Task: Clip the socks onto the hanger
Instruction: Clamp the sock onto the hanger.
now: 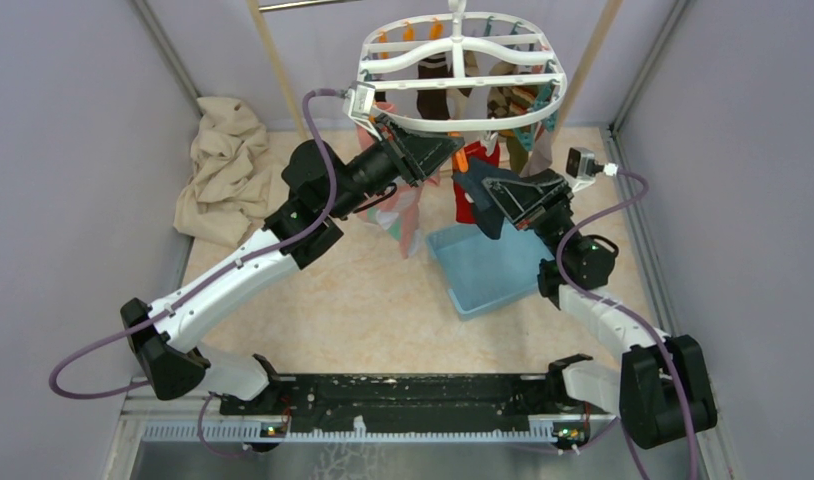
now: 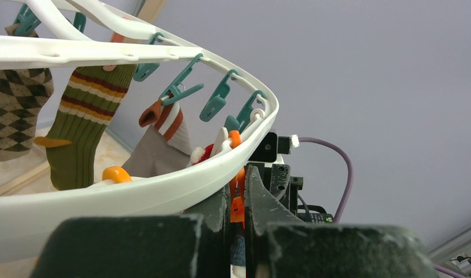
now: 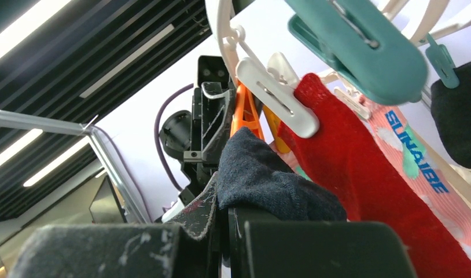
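Observation:
The white oval hanger (image 1: 463, 62) hangs at the back, its rim (image 2: 164, 185) crossing the left wrist view. My left gripper (image 1: 451, 150) (image 2: 238, 194) is shut on an orange peg (image 2: 238, 204) under that rim. My right gripper (image 1: 470, 183) (image 3: 227, 202) is shut on the navy sock (image 3: 268, 174) (image 1: 483, 210) and holds its edge up against the same orange peg (image 3: 245, 116). The red sock (image 3: 349, 168) (image 1: 483, 160) hangs beside it, held by a white peg (image 3: 279, 98).
Patterned socks (image 2: 83, 121) and teal pegs (image 2: 178, 87) hang from the frame. A blue bin (image 1: 488, 268) sits on the table below the right gripper. A beige cloth (image 1: 223, 165) lies at the back left. Wooden poles (image 1: 273, 65) flank the hanger.

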Controlling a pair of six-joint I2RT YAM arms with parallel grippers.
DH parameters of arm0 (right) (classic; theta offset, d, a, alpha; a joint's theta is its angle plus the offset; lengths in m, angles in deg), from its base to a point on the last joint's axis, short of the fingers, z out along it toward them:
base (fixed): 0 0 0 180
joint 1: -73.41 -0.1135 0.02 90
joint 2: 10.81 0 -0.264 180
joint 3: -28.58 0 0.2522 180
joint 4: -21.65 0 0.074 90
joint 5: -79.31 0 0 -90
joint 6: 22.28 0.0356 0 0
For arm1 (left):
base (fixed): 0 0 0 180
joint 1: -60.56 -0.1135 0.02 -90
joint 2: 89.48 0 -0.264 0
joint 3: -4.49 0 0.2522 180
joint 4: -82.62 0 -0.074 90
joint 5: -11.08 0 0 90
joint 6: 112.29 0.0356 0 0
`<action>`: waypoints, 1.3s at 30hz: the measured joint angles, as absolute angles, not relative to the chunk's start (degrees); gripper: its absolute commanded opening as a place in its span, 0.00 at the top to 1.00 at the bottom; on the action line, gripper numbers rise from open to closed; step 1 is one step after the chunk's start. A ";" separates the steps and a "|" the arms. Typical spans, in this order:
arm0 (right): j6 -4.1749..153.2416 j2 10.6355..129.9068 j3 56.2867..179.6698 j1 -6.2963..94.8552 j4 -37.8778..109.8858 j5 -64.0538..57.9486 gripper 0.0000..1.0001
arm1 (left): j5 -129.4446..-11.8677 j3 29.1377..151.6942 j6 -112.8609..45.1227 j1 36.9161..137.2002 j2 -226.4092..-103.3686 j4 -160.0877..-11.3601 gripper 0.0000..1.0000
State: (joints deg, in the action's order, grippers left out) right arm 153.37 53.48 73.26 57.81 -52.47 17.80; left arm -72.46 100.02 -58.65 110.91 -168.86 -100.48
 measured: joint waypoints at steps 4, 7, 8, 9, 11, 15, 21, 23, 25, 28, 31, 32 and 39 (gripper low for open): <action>153.47 53.48 74.33 57.79 -52.71 17.99 1.00 | -72.44 100.00 -58.65 110.91 -168.86 -100.75 1.00; 153.47 53.61 74.33 57.79 -52.73 18.04 1.00 | -72.41 100.00 -58.69 110.91 -168.86 -100.88 1.00; 153.47 53.79 74.33 57.79 -52.80 18.06 1.00 | -72.39 100.00 -58.71 110.91 -168.86 -100.90 1.00; 153.47 54.01 74.33 57.79 -52.84 18.06 1.00 | -72.33 100.00 -58.71 110.91 -168.86 -100.94 1.00; 153.47 54.68 74.38 57.79 -52.86 18.08 1.00 | -72.17 100.00 -58.76 110.91 -168.86 -101.16 1.00; 153.45 56.61 75.71 57.81 -52.88 18.30 1.00 | -71.89 100.00 -58.91 110.91 -168.86 -101.27 1.00; 153.41 58.82 78.62 57.55 -52.88 18.54 1.00 | -71.89 99.83 -59.00 110.91 -168.86 -101.62 1.00; 153.34 59.21 79.49 57.20 -52.90 18.56 1.00 | -71.89 99.67 -59.06 110.91 -168.86 -101.68 1.00; 153.28 59.54 80.17 56.65 -52.90 18.50 1.00 | -71.89 99.63 -59.13 110.86 -168.86 -101.71 1.00; 153.23 60.00 80.63 56.06 -52.88 18.50 1.00 | -71.89 99.61 -59.15 110.82 -168.83 -101.82 1.00; 153.17 60.11 80.71 55.78 -52.90 18.43 1.00 | -71.91 99.24 -59.17 110.77 -168.66 -102.10 0.96; 153.04 60.11 80.71 55.78 -52.90 18.45 1.00 | -71.91 99.13 -59.17 110.75 -168.59 -102.17 0.89; 152.77 60.11 80.71 55.54 -52.90 18.47 1.00 | -72.57 97.90 -59.46 110.75 -167.63 -102.93 0.56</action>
State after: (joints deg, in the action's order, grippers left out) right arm 152.78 60.11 80.71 55.54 -52.90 18.47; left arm -72.57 97.90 -59.46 110.75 -167.63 -102.93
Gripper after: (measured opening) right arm 0.017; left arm 0.366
